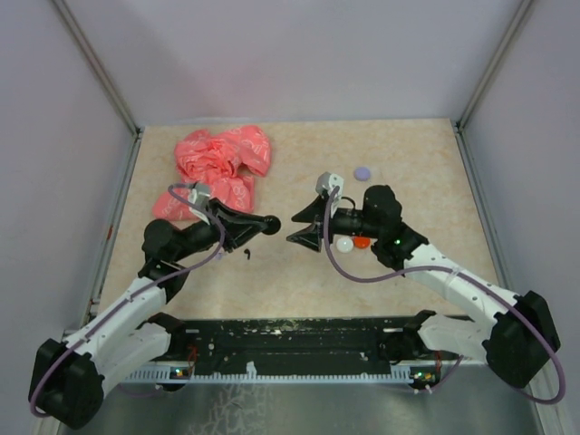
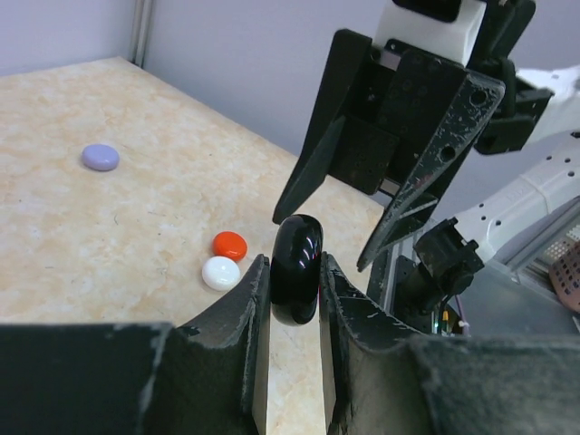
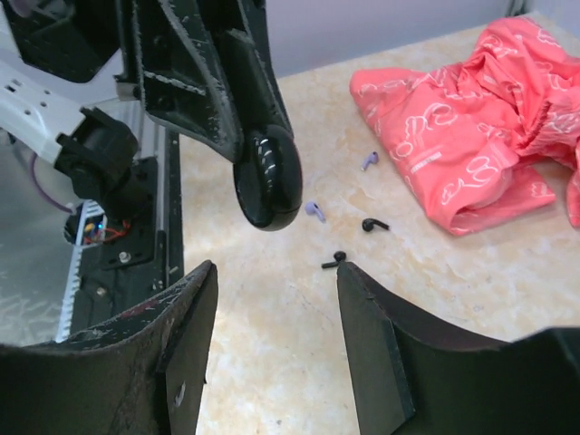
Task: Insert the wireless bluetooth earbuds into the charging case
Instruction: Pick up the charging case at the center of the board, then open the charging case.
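My left gripper (image 2: 294, 272) is shut on a glossy black round charging case (image 2: 297, 269), held edge-up above the table; the case looks closed. It also shows in the top view (image 1: 271, 223) and the right wrist view (image 3: 268, 186). My right gripper (image 3: 276, 267) is open and empty, its jaws facing the case a short way off (image 1: 304, 227). Tiny stemmed earbuds lie on the table beyond the case: two black ones (image 3: 373, 224) (image 3: 333, 261) and two pale purple ones (image 3: 314, 210) (image 3: 369, 160).
A crumpled pink plastic bag (image 1: 217, 168) lies at the back left. Small round discs lie under and behind the right arm: red (image 2: 229, 245), white (image 2: 221, 273), pale purple (image 2: 100, 157). Grey walls close in the table.
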Action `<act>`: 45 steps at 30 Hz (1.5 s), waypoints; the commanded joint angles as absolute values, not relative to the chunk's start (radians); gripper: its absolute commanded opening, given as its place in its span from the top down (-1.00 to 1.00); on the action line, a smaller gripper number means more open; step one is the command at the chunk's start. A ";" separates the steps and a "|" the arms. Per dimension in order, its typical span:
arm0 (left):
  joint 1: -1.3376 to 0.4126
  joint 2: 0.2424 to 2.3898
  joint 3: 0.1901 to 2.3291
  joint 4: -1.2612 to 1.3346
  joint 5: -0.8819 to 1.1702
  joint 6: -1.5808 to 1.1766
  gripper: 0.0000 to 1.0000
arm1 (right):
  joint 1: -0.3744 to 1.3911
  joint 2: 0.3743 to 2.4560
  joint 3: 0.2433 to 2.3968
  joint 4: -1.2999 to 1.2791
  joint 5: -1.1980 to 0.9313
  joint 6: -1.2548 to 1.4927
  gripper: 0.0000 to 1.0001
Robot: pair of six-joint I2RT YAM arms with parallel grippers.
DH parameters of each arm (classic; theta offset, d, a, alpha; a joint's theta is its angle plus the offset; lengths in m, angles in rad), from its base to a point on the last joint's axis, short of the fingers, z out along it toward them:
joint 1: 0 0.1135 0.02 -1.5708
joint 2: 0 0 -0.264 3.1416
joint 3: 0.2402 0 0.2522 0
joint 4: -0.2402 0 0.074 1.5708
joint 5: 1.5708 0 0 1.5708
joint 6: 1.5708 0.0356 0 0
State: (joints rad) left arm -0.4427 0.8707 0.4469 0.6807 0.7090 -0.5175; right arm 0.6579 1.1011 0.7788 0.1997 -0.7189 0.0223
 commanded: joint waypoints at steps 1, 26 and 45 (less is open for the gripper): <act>-0.443 0.866 0.404 0.893 0.654 -0.627 0.99 | 0.656 1.071 0.693 0.584 -0.757 0.201 -0.10; -0.492 0.950 0.349 1.251 0.647 -0.766 1.00 | 0.760 1.273 0.617 1.189 -0.666 0.480 0.05; -0.510 0.903 0.347 1.122 0.631 -0.673 0.49 | 0.778 1.259 0.621 1.163 -0.703 0.432 1.00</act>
